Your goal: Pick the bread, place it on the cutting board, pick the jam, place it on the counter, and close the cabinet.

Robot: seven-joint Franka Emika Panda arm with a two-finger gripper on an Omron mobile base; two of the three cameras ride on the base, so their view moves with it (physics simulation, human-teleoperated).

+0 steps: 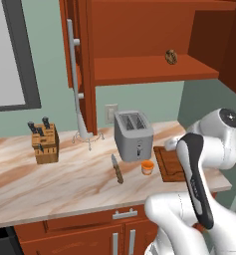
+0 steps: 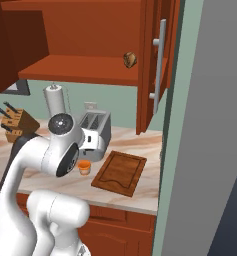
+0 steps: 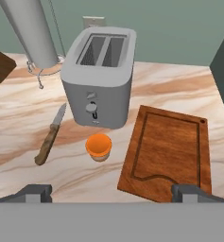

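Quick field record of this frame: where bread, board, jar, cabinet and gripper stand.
bread: on the open cabinet's shelf, not yet moved
cutting board: flat on the counter, right of the toaster, nothing on it
orange jar: on the counter in front of the toaster, between knife and board
cabinet: doors open
gripper: open, holding nothing, above the counter's front edge, looking down at jar and board

No readable text, labels, brands or numbers anywhere, boxy silver two-slot toaster (image 3: 100,75) showing plain dials and a lever without markings, small squat orange jar (image 3: 99,147) unlabelled, flat dark brown wooden cutting board (image 3: 172,151) unmarked
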